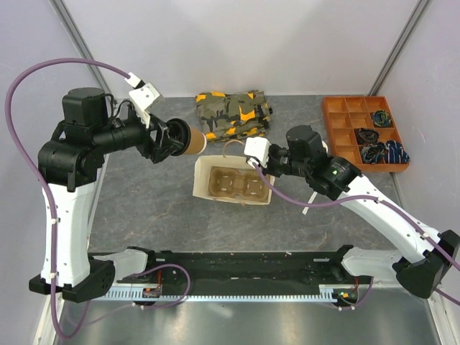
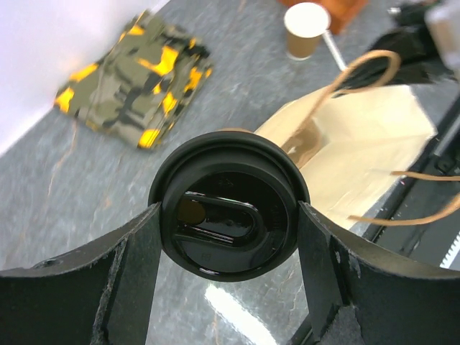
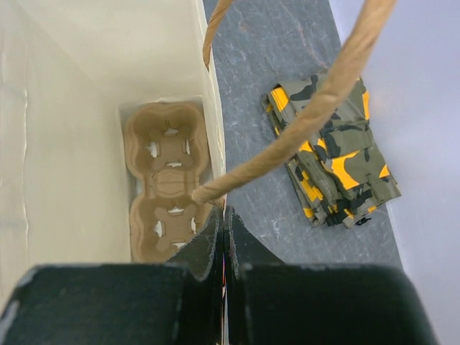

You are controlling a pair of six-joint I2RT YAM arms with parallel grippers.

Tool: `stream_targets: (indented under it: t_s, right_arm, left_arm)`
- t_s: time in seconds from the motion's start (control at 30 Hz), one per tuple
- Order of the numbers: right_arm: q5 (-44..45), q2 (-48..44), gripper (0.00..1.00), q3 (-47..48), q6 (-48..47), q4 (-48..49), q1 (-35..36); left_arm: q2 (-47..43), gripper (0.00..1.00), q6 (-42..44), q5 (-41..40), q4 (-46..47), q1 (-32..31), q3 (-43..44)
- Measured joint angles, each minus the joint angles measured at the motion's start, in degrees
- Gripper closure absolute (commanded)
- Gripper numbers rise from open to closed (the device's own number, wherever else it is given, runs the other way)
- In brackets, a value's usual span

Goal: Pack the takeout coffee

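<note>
The takeout coffee, a tan cup with a black lid, hangs on its side above the table, just left of the paper bag. My left gripper is shut on it, one finger on each side of the lid. The lid faces the wrist and the cup's base points toward the bag. The bag stands open, with a two-hole pulp carrier on its floor. My right gripper is shut on the bag's rim, below a rope handle.
A folded camouflage cloth lies behind the bag. An orange compartment tray with small items sits at the back right. A lidless tan cup stands beyond the bag in the left wrist view. Walls enclose the table on three sides.
</note>
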Motion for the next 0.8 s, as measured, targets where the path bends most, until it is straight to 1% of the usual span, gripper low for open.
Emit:
stream_targets:
  t_s: [0.17,0.43,0.53,0.57,0.63,0.8]
  right_arm:
    - [-0.1,0.9,1.0,1.7,1.1,-2.0,0.0]
    - [-0.2,2.6,1.0,3.3,2.4,-3.3,0.0]
    - [-0.2,2.8,1.0,3.5,2.9,-3.5,0.0]
    - [-0.2,2.9,1.0,3.6,3.0,-3.5,0.0]
    - [-0.2,3.1,1.0,3.7,3.3,-3.5,0.0]
    - [-0.2,3.1,1.0,3.7,4.2,-3.5,0.0]
  left_arm:
    - [-0.4,0.48,2.8,5.1,-0.3,-0.7,0.0]
    - [-1.3,0.5,7.5,9.6,-1.2,-4.9,-1.7]
    - [-1.8,0.52,9.3,9.7,-1.5,-7.0,-3.0]
    - [-1.9,0.54,9.8,9.7,-1.6,-7.8,-3.5]
    - [-1.9,0.56,11.3,9.3,-2.1,-10.2,-4.3]
    - [-1.3,0.57,14.3,5.6,-2.0,-15.9,-6.8]
